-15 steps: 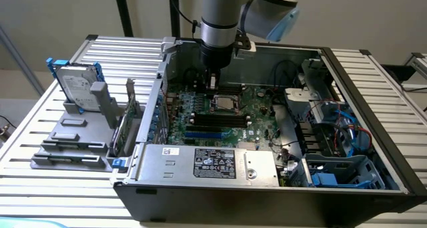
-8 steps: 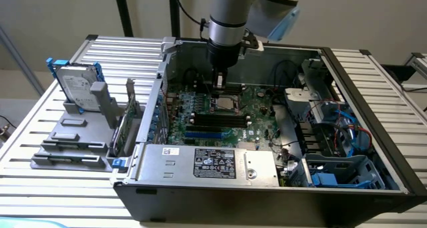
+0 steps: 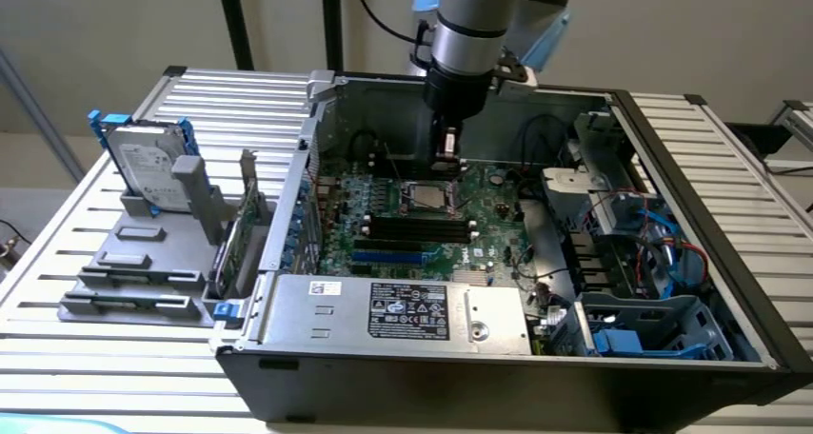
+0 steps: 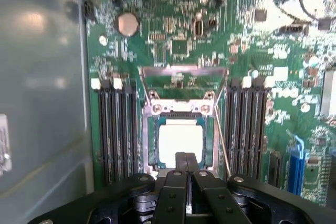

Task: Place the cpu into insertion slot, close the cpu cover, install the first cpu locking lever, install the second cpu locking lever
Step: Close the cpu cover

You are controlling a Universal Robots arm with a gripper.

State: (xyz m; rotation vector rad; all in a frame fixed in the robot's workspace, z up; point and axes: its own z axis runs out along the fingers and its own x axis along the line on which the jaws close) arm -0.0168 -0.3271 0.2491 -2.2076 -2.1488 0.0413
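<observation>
The cpu [image 4: 181, 139] lies flat in the insertion slot [image 4: 152, 145], its pale metallic top showing; in the exterior view the cpu [image 3: 426, 198] sits mid-board inside the open computer case. The cpu cover [image 4: 184, 68] stands tilted up at the socket's far side, with green board visible through its opening. A thin wire locking lever [image 4: 223, 140] runs along one side of the socket. My gripper [image 4: 186, 157] is shut, its black fingertips together over the near edge of the cpu and holding nothing. In the exterior view the gripper [image 3: 447, 153] hangs just above the board behind the socket.
Black memory slots [image 4: 118, 129] [image 4: 247, 129] flank the socket on both sides. A blue slot [image 4: 296, 161] lies further out. The power supply [image 3: 394, 310] fills the case front, cables and a blue drive cage [image 3: 635, 244] the exterior view's right. A hard drive [image 3: 147, 167] stands outside.
</observation>
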